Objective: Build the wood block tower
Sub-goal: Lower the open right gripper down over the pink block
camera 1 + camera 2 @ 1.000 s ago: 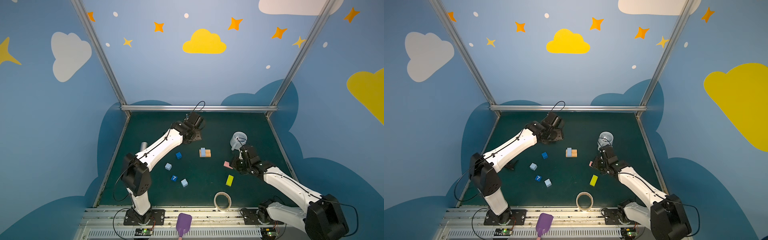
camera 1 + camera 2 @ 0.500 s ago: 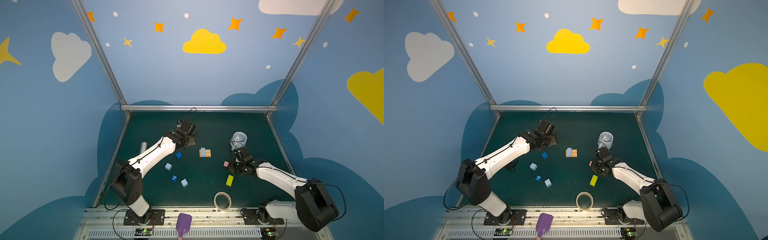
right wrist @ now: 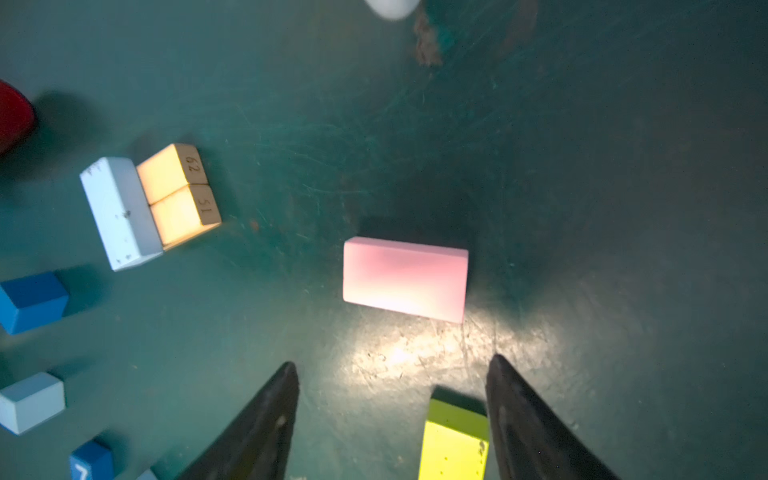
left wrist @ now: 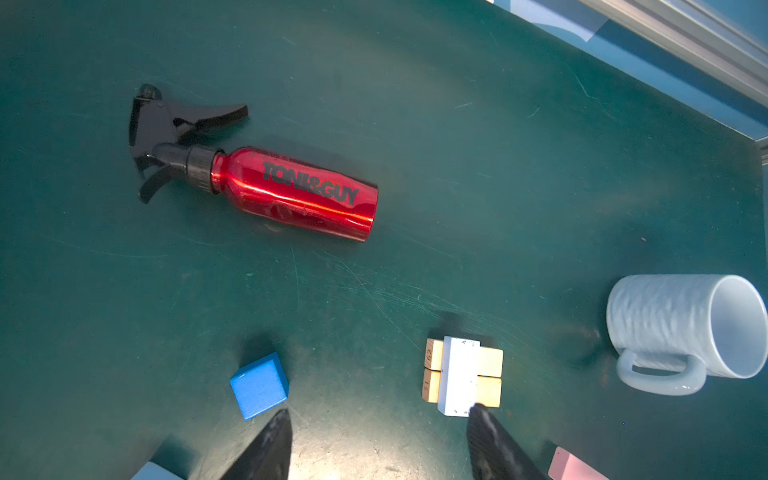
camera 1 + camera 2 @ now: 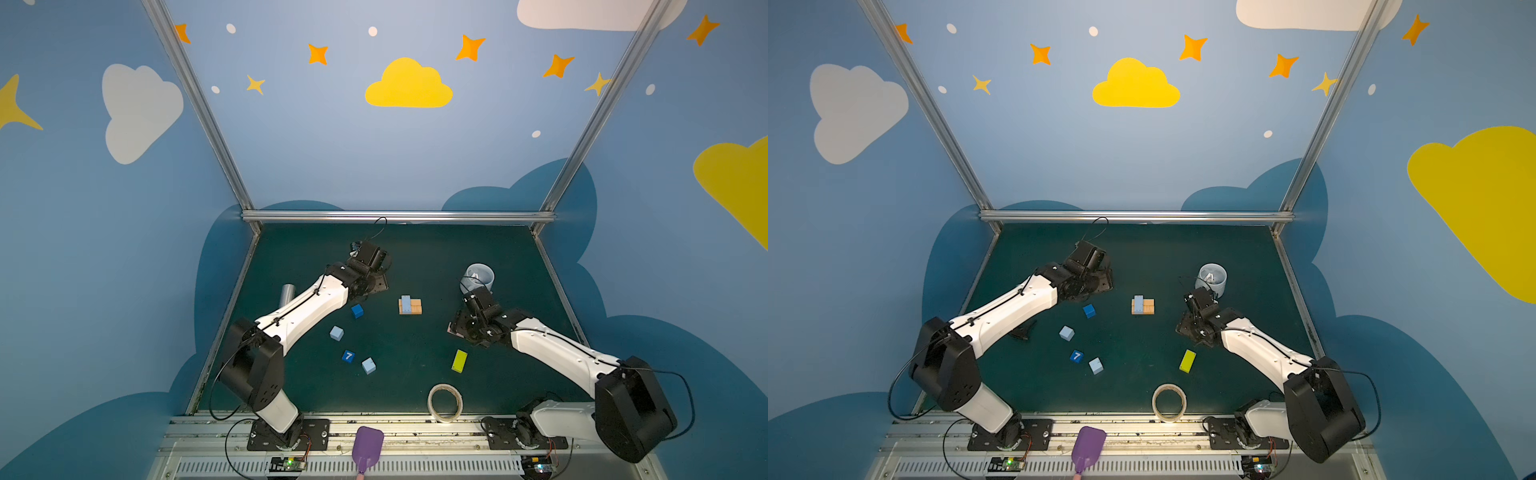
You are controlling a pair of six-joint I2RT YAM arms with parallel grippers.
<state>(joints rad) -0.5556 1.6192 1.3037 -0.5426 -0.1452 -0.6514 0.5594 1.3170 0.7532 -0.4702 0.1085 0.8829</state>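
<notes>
The right pincer (image 3: 392, 361) is released, its two fingers spread with nothing between them. It hangs over the green surface (image 5: 415, 257), just short of the pink block (image 3: 405, 278), which lies flat there. The yellow-green block (image 3: 455, 436) lies near, toward the front. The left pincer (image 4: 379, 409) is also released and empty, and it is toward the back, to the left of the middle.

I judge the tower to be only begun. In the middle, two orange blocks (image 5: 415, 308) sit side by side, touching, and a light-blue flat block (image 5: 405, 302) is laid across them. The rest is loose on the surface: the pink and yellow-green blocks on the right, and on the left a dark blue cube (image 5: 357, 311), a pale blue cube (image 5: 336, 333), a cube with a white 7 (image 5: 348, 356) and a second pale blue cube (image 5: 368, 365).

A pale mug (image 5: 478, 277) is just behind the right arm. A tape roll (image 5: 445, 402) lies near the front edge, and a red spray bottle (image 4: 291, 191) lies under the left arm. Between the pink block and the tower nothing seems to stand in the way.
</notes>
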